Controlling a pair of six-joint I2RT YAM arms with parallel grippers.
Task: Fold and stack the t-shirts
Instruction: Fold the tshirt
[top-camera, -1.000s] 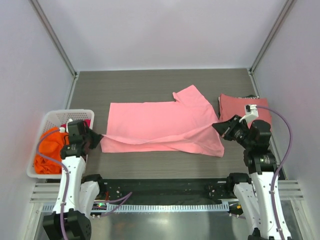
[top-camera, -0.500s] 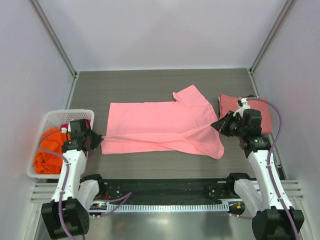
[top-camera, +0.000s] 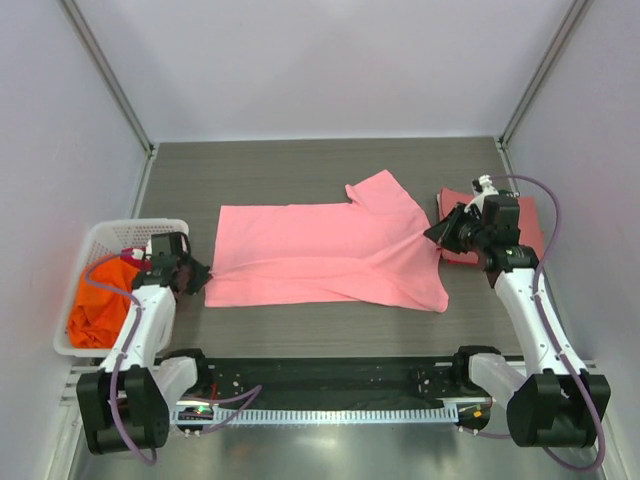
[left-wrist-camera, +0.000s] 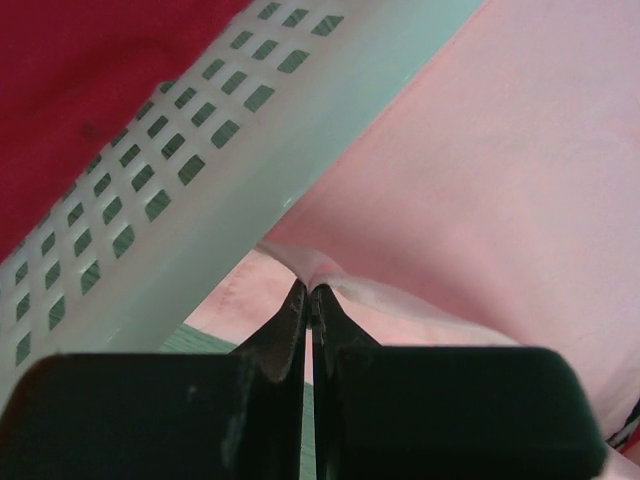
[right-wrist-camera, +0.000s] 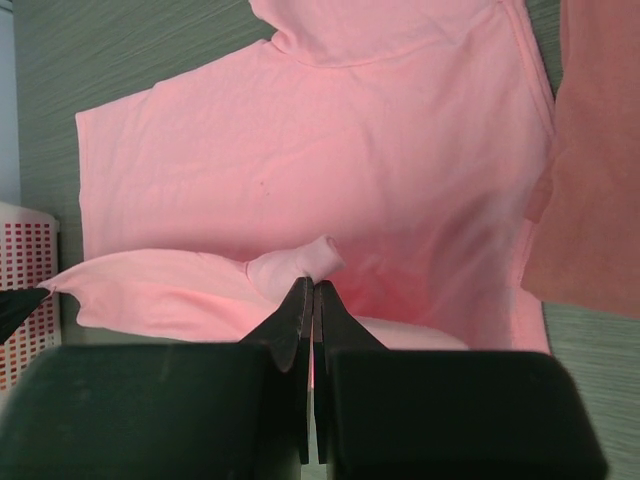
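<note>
A light pink t-shirt (top-camera: 320, 250) lies spread across the middle of the table, a fold behind its front edge lifted between both grippers. My left gripper (top-camera: 200, 273) is shut on the shirt's left edge, right beside the basket. My right gripper (top-camera: 436, 234) is shut on a bunched pinch of the pink t-shirt's (right-wrist-camera: 330, 160) right side (right-wrist-camera: 300, 262). A folded salmon-red t-shirt (top-camera: 530, 228) lies at the right, partly under my right arm; it also shows in the right wrist view (right-wrist-camera: 600, 160). An orange t-shirt (top-camera: 100, 300) and a magenta one (top-camera: 135, 253) are in the basket.
A white plastic lattice basket (top-camera: 120, 228) stands at the left table edge, close against my left gripper; its wall fills the left wrist view (left-wrist-camera: 170, 180). Metal frame posts rise at the back corners. A black rail runs along the near edge.
Both grippers have moved down with a fold of the shirt held between them. The lifted fold has been lowered toward the table. The right arm has stretched farther forward.
</note>
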